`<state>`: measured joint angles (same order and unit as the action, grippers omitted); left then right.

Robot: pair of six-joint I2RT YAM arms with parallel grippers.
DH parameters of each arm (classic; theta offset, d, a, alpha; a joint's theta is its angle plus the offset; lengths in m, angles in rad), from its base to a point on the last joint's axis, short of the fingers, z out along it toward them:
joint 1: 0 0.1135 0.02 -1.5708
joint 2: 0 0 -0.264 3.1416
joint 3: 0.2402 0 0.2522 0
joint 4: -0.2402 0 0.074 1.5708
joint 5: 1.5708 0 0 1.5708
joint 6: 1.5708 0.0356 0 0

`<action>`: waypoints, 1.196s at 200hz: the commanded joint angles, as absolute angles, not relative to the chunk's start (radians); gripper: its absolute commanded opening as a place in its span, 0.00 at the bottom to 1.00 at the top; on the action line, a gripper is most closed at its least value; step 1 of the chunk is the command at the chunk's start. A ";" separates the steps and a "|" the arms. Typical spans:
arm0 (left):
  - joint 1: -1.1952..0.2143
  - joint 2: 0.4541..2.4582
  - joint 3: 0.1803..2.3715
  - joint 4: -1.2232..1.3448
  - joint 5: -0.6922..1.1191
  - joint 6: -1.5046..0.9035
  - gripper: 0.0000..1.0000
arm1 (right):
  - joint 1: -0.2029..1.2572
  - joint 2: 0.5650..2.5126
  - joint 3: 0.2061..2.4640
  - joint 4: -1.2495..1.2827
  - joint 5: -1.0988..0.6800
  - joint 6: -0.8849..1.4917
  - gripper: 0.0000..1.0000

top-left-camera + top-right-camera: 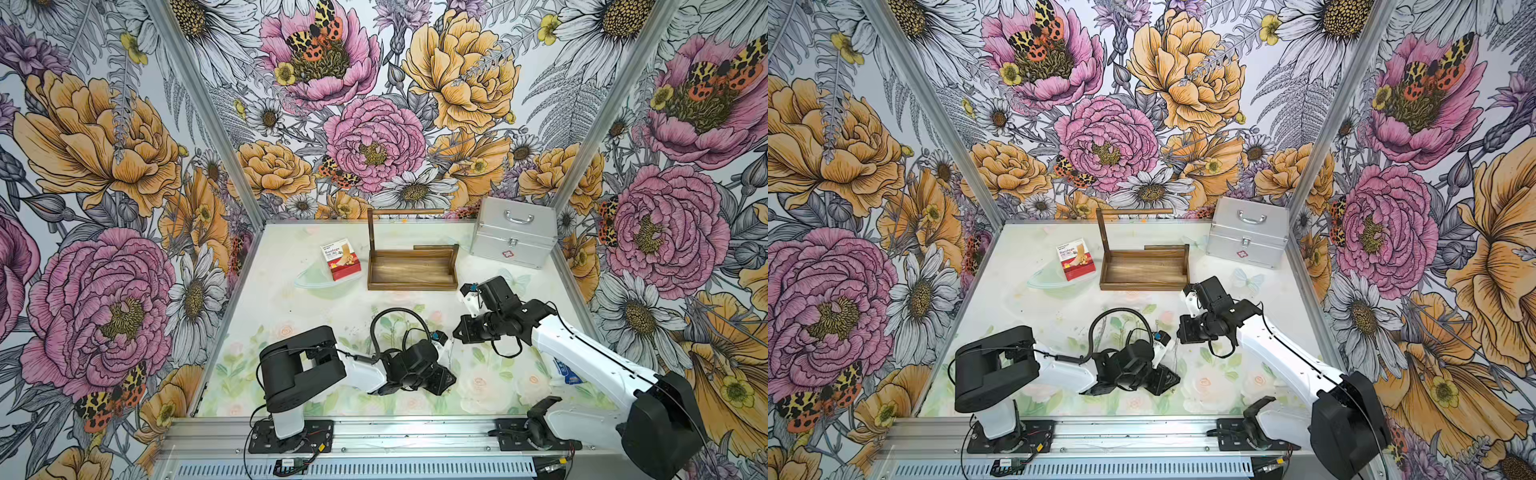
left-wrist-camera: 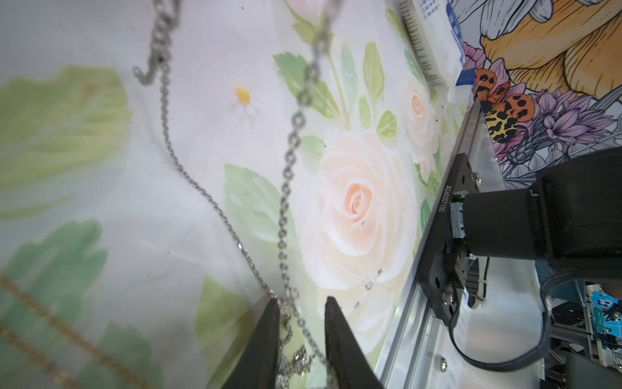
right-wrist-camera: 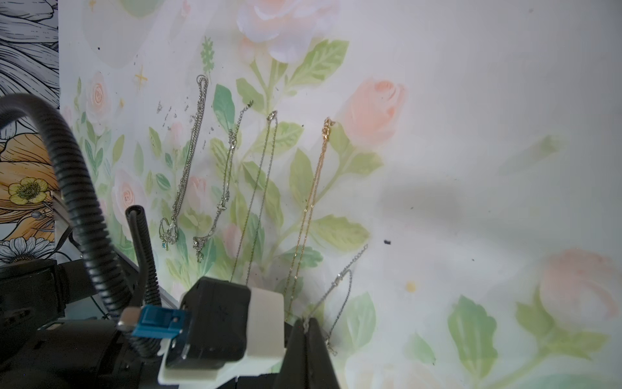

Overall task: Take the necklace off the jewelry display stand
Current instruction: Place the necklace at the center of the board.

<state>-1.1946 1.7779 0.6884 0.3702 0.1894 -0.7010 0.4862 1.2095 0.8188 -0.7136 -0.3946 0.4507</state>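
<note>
The necklace point(image 2: 286, 175), already off the bare-rodded stand point(image 1: 411, 272), hangs in the air above the worktop point(image 1: 291, 324), running up from between the narrowly parted jaws of the left gripper point(image 2: 302, 303), another part being pinched by the closed right gripper point(image 3: 304, 328).

A: Setting?
B: Lab. Robot test booth, not a home.
A: Flowers everywhere, though.
B: That's wallpaper point(image 1: 374, 124) on three panels, with metal posts point(image 1: 202, 104) at the corners. The table point(image 1: 291, 307) is a printed rose sheet. The left arm point(image 1: 299, 370) and right arm point(image 1: 582, 357) are bolted to a metal rail point(image 1: 415, 432) along the front, with loose wires point(image 1: 309, 448) by the mount and a vented panel point(image 1: 353, 469) below.
A: Props?
B: Staged ones: wooden stand point(image 1: 411, 286), bandage box point(image 1: 343, 258), silver case point(image 1: 513, 232). In the left wrist view a cluttered room point(image 2: 592, 316) shows past the rail, too blurry to name.
</note>
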 commanded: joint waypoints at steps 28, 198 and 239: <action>-1.187 1.775 0.703 0.372 0.153 -0.694 0.37 | 0.494 1.225 0.854 -0.696 -0.372 0.431 0.00; -1.200 1.739 0.677 0.360 0.117 -0.687 0.71 | 0.497 1.219 0.836 -0.695 -0.367 0.429 0.00; -1.208 1.722 0.680 0.362 0.117 -0.675 0.73 | 0.500 1.221 0.838 -0.694 -0.364 0.429 0.00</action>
